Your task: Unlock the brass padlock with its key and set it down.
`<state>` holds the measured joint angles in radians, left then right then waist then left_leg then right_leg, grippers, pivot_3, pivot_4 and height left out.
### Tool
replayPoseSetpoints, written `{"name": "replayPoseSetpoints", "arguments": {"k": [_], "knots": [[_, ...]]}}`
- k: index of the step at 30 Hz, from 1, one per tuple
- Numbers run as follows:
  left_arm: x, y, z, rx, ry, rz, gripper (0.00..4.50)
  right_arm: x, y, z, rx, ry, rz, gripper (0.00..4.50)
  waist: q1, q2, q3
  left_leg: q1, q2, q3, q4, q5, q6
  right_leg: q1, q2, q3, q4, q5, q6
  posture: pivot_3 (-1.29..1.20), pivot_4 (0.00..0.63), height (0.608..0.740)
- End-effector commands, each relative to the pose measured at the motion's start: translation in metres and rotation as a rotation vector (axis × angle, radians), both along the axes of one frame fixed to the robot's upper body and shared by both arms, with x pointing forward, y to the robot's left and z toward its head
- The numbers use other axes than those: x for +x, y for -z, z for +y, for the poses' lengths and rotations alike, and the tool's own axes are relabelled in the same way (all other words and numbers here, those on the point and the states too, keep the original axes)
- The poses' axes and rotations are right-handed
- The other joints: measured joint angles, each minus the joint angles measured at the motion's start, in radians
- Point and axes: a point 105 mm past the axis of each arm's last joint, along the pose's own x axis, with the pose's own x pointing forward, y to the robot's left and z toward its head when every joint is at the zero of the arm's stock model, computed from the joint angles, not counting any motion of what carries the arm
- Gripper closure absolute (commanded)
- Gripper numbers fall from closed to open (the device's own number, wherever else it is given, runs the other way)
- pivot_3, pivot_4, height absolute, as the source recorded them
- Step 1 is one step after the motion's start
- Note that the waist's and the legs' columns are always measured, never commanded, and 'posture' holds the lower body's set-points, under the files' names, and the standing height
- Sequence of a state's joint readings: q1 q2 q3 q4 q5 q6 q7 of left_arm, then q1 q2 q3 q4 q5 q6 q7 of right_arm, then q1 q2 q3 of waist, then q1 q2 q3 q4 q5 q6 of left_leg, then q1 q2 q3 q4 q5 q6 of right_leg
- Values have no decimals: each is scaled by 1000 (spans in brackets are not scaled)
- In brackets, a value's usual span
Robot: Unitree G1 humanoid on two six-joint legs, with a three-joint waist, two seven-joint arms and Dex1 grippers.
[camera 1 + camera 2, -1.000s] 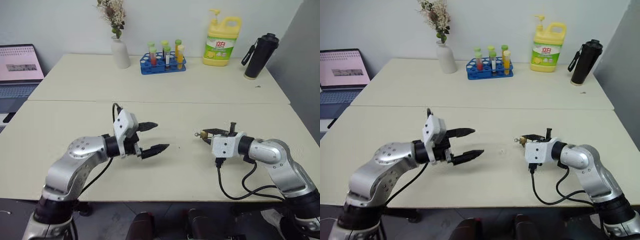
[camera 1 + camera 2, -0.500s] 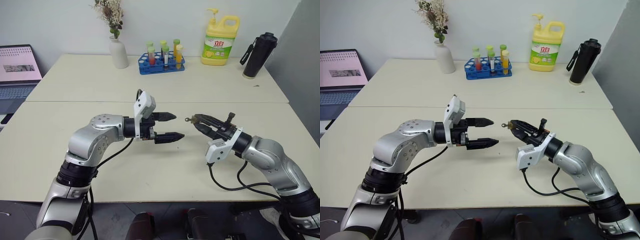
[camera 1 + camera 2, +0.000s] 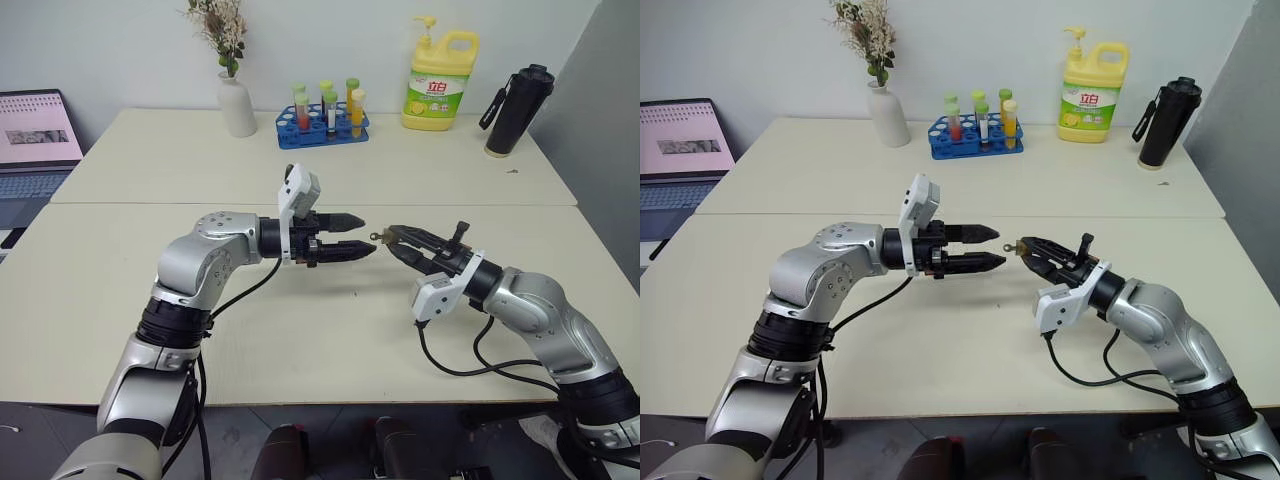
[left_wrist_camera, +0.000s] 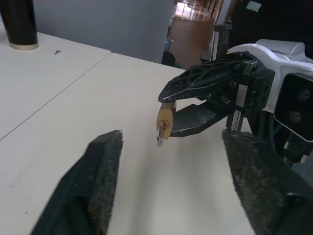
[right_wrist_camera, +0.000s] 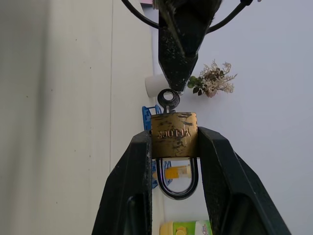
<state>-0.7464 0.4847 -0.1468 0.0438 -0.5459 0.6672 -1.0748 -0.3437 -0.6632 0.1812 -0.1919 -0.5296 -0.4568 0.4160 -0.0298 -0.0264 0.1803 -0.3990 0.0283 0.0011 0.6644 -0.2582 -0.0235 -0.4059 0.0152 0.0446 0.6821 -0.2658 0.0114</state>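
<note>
Starting at the far left, a laptop (image 3: 38, 135) with a lit screen is seen beside the cream table (image 3: 150, 290). Along the table's back edge, a white vase (image 3: 238, 105) of dried flowers, a blue rack of test tubes (image 3: 324, 120), a yellow detergent bottle (image 3: 439, 78) and a black flask (image 3: 518, 98) are lined up in that order.

Above the middle of the table, the left gripper (image 3: 364, 237) is held roughly level and pointed to the right. Its two fingers are parted with a clear gap between them, and nothing is gripped by them. Their tips are brought just beside the key (image 5: 168, 98), which is seated in the keyway of the brass padlock (image 5: 174, 134) with its ringed head sticking out toward the left gripper; whether the key is touched cannot be told.

Just to the right, the padlock is pinched by its body between the two fingers of the right gripper (image 3: 396, 238), which is pointed toward the left gripper. In the right wrist view the silvery shackle is seen behind the body, between the fingers, with both legs seated in the body. In the left wrist view the padlock (image 4: 164, 123) is shown at the tips of the right gripper, held clear of the table.
</note>
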Motion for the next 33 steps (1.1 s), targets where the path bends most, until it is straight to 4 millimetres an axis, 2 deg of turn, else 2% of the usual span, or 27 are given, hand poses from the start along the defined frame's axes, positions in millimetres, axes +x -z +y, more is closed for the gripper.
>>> {"name": "replayPoseSetpoints", "arguments": {"k": [1,7,8,21,28,29,33], "knots": [[-2,-11,-7,-10,39,-53,2554,-5,-15,6,15,-43,-47,3582,1,0,0,0,0,0,0,0,0,0,0,0,0,0,0,0,150,740],[0,-9,-12,-7,42,-58,4433,-8,-16,9,19,-62,-46,3582,1,0,0,0,0,0,0,0,0,0,0,0,0,0,0,0,150,740],[1,-9,-12,-8,43,-58,4500,-8,-16,10,19,-64,-45,3582,1,0,0,0,0,0,0,0,0,0,0,0,0,0,0,0,150,740],[-3,-7,-16,-6,75,-60,4500,-9,-17,10,30,-72,-34,3582,0,0,0,0,0,0,0,0,0,0,0,0,0,0,0,0,150,740],[-2,-10,-15,-39,73,-6,4500,-8,-16,10,41,-75,-21,3582,0,0,0,0,0,0,0,0,0,0,0,0,0,0,0,0,150,740],[-2,-10,-15,-38,70,-3,4077,-8,-16,10,42,-75,-20,3582,1,0,0,0,0,0,0,0,0,0,0,0,0,0,0,0,150,740],[2,-8,-14,-14,45,-34,2951,-8,-15,10,42,-73,-15,3582,0,0,0,0,0,0,0,0,0,0,0,0,0,0,0,0,150,740]]}}
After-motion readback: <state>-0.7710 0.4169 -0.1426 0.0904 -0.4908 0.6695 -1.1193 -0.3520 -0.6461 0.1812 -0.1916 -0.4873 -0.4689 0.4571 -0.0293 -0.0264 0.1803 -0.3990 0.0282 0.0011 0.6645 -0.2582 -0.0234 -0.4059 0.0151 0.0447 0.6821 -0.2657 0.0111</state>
